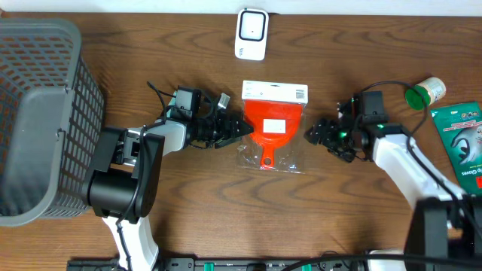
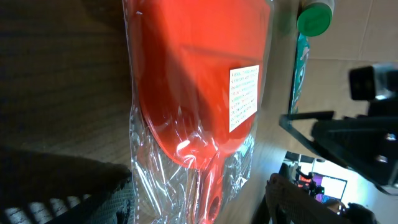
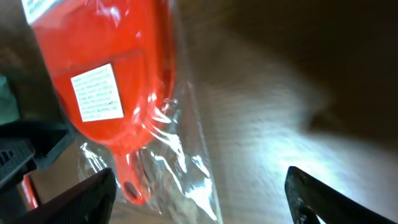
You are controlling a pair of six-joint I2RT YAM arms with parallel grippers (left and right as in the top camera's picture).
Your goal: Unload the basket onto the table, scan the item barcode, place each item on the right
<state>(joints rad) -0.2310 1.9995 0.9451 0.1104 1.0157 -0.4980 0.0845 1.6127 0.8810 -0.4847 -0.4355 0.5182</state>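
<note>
- Table (image 1: 196,218): wood top carries everything. The item sits at its centre, both arms flank it.
- Basket (image 1: 53,150): grey mesh, at the left edge, well apart from the item. Nothing seen inside, tho its own wall hides part of the floor.
- Item (image 1: 260,113): red scoop sealed in a clear bag (image 1: 290,159), lying flat. Handle points to the near edge, white header card (image 1: 275,92) to the far edge. The bag is the only container w/ visible contents, i.e. the scoop.
- Step, my read: pick-up stage. Item not yet lifted, not yet shown to any scanner.
- Green packet (image 1: 459,147): flat at the right edge, sealed, contents not visible.
- White device (image 1: 251,33): prob. the scanner. At the far edge, centre, apart from the item, nothing touching it.
- Bottle (image 1: 424,92): green cap on, near the far right corner. Contents: can't tell.
- Left gripper (image 1: 242,128): at the item's left side, tips over the bag edge. Jaws apart. In the wrist view the bag's handle end lies between them, and I can't tell if they touch it.
- Right gripper (image 1: 312,135): just beside the item's right side. Jaws wide apart, wood, bag film and the scoop's handle end showing between.
- Label (image 2: 244,96): white sticker on the scoop. Print too small to tell if it carries the barcode.
- Next move needs a firm pinch on slippery film or the card, then a lift, then the code face turned toward the white device.
</note>
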